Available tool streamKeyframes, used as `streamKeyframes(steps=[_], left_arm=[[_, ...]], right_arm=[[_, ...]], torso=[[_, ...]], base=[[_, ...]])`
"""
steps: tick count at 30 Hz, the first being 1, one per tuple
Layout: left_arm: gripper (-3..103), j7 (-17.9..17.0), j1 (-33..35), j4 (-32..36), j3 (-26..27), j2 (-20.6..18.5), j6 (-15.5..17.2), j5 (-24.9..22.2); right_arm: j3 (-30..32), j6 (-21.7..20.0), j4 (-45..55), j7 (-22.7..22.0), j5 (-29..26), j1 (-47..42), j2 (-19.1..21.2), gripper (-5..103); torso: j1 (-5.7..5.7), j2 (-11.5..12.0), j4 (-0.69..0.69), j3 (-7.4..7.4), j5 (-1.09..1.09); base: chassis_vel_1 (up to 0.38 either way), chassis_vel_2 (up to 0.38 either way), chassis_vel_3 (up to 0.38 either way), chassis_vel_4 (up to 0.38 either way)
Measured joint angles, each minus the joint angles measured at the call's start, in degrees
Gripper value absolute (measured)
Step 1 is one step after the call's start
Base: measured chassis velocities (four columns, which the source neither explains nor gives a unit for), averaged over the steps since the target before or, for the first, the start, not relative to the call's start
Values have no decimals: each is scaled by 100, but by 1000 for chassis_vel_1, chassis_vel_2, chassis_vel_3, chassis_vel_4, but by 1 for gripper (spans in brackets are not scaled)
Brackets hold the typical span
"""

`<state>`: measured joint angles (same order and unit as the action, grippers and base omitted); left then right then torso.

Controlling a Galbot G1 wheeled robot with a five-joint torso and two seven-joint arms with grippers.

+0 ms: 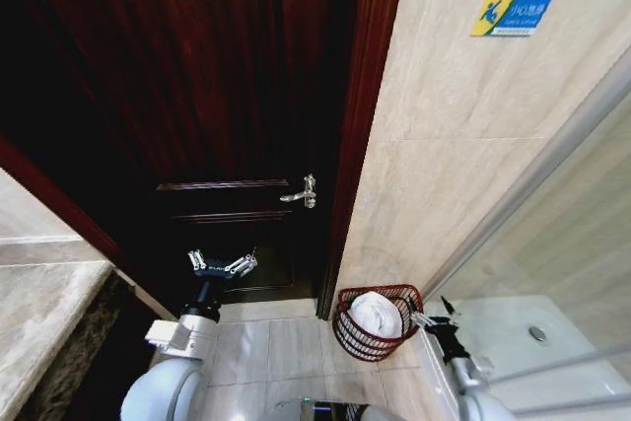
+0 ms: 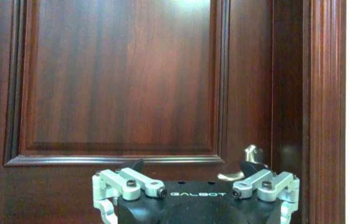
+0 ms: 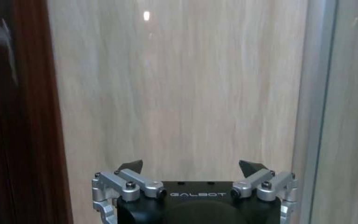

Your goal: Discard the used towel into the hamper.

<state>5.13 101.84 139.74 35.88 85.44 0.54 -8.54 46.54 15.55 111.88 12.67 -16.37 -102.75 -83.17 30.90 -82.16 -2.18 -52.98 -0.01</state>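
Resting place: the small round dark reddish-brown openwork wire hamper (image 1: 376,322) stands on the pale tiled floor (image 1: 266,352), in the corner where the dark wooden door frame (image 1: 363,125) meets the beige tiled wall (image 1: 463,145).
Hamper look: it tapers toward its base, with horizontal bands around the open lattice, and its rim tilts slightly toward the camera in the head view.
Towel: a white bundled towel (image 1: 376,314) lies inside the hamper, heaped up to about the rim and showing through the wire sides.
Right gripper: the right gripper (image 1: 438,316) is just beside the hamper's rim on the robot's right, close to it, whether touching cannot be told; its fingers (image 3: 130,166) are spread wide apart and hold nothing, facing the beige wall and a metal-framed glass shower panel (image 3: 344,112).
Left gripper: the left gripper (image 1: 223,263) is held up well apart from the hamper on the robot's left, in front of the dark brown panelled wooden door (image 1: 227,96); its fingers (image 2: 135,165) are also spread wide and empty.
Door hardware: a silver lever handle (image 1: 301,191) sits on the door near the frame.
Wall sign: a small blue and yellow sticker (image 1: 512,12) is high on the beige wall.
Shower: a white shower tray with a round drain (image 1: 537,333) lies behind the glass panel.
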Motion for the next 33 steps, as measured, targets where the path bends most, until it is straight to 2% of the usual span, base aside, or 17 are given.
streamKeyframes(steps=[3, 6, 10, 12, 17, 21, 33], left_arm=[[100, -3, 0, 0, 0, 0, 0, 0], [100, -2, 0, 0, 1, 0, 0, 0], [100, -2, 0, 0, 0, 0, 0, 0], [100, -2, 0, 0, 1, 0, 0, 0], [100, -3, 0, 0, 0, 0, 0, 0], [100, -2, 0, 0, 0, 0, 0, 0], [100, -2, 0, 1, 0, 0, 0, 0]], right_arm=[[-25, -12, 587, -253, 158, -321, -215, 100], [-49, -126, 1665, -596, 481, -720, -623, 100], [-53, -122, 2212, -653, 509, -854, -706, 100], [7, 63, 2493, -670, 461, -931, -675, 100], [91, 298, 2751, -794, 357, -946, -589, 100], [-104, 197, 2981, -838, 474, -859, -669, 100], [-87, 223, 2880, -865, 679, -573, -782, 100]], torso=[[0, 0, 1, 0, -1], [0, 0, 0, 0, -2], [0, 1, -1, 0, -2], [1, 1, -1, -1, -1], [1, 1, -1, -1, 1], [1, 1, -1, -1, 0], [1, 1, -1, -1, 1]], base=[[0, 0, 0, 0], [0, 0, 0, 0], [0, 0, 0, 0], [0, 0, 0, 0], [0, 0, 0, 0], [0, 0, 0, 0], [0, 0, 0, 0]])
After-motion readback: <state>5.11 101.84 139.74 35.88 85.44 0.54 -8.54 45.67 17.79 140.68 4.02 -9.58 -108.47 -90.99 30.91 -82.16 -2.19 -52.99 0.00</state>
